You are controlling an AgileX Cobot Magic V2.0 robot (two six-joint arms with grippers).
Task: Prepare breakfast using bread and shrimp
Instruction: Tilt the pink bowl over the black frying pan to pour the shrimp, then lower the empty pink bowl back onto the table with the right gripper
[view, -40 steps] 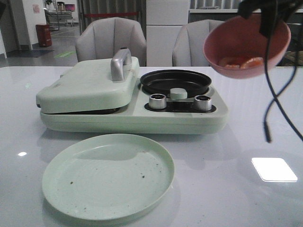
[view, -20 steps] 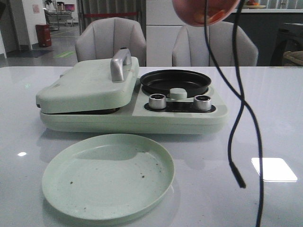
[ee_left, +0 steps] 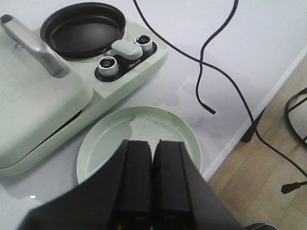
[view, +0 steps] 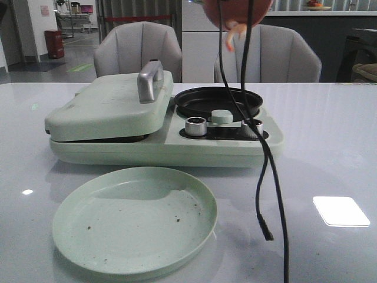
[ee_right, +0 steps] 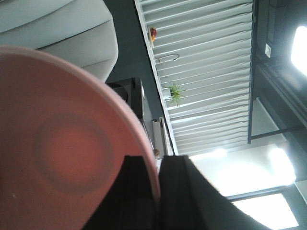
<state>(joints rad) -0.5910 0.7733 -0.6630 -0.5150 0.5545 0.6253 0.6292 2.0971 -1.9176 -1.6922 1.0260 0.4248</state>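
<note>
At the top of the front view a pink bowl (view: 238, 10) is tipped above the black round pan (view: 218, 101) of the pale green cooker (view: 165, 138), and a shrimp (view: 231, 32) hangs in the air just below the bowl's rim. In the right wrist view the right fingers (ee_right: 156, 191) pinch the bowl's rim, its inside facing the camera. The left fingers (ee_left: 152, 179) are pressed together, holding nothing, above the green plate (ee_left: 96, 148) on the white surface (view: 330, 147); the cooker's lid (view: 112, 106) is down, and no bread shows.
</note>
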